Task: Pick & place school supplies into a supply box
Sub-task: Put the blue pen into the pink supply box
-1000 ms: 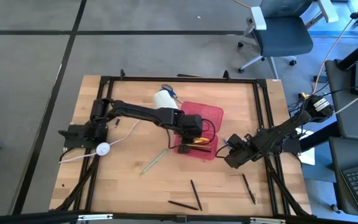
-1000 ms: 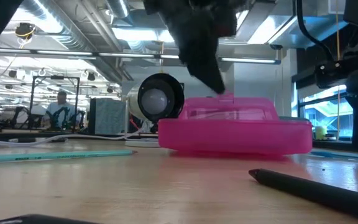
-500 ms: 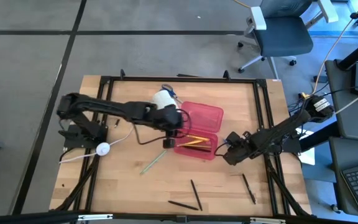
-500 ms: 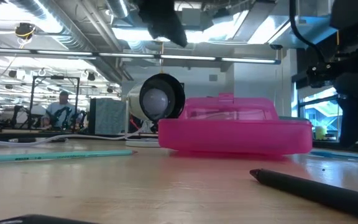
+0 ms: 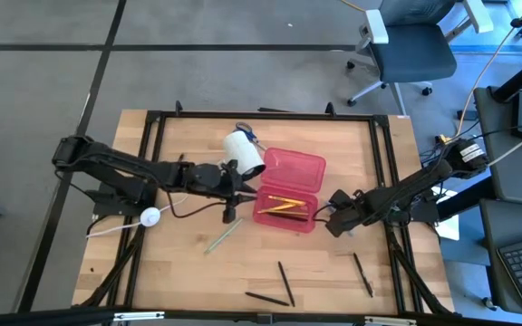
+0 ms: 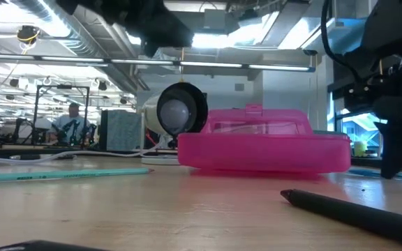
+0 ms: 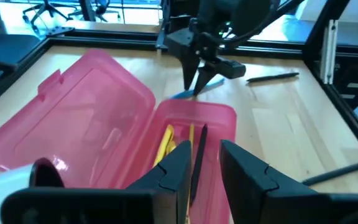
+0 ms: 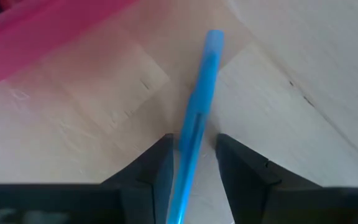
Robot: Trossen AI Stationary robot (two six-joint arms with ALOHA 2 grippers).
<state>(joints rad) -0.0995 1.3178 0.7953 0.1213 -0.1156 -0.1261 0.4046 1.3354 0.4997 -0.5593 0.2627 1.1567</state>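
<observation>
The pink supply box lies open on the table, its lid flat beside the tray. Yellow pencils and a black pen lie in the tray. My left gripper is open and hangs just left of the box, touching nothing. My right gripper stands at the tray's right end, open over a blue pen. A pale green pencil and three black pens lie flat on the wood. My right gripper has the blue pen between its two open fingers, not yet gripped. The pen lies flat on the table beneath the fingertips. It rests on bare wood beside the box; in the left wrist view the fingers point down.
A white cylinder lies by the lid's far left corner, its white cable leading to a round white puck at the left. Black pens lie near the near edge. A black frame rail borders the table. Bare wood shows left of the green pencil.
My left gripper has risen out of the box tray and drawn back toward the table's left, stopping beside the box. My right gripper, open over the blue pen, has shifted a little toward the box's right end. The box has not moved.
</observation>
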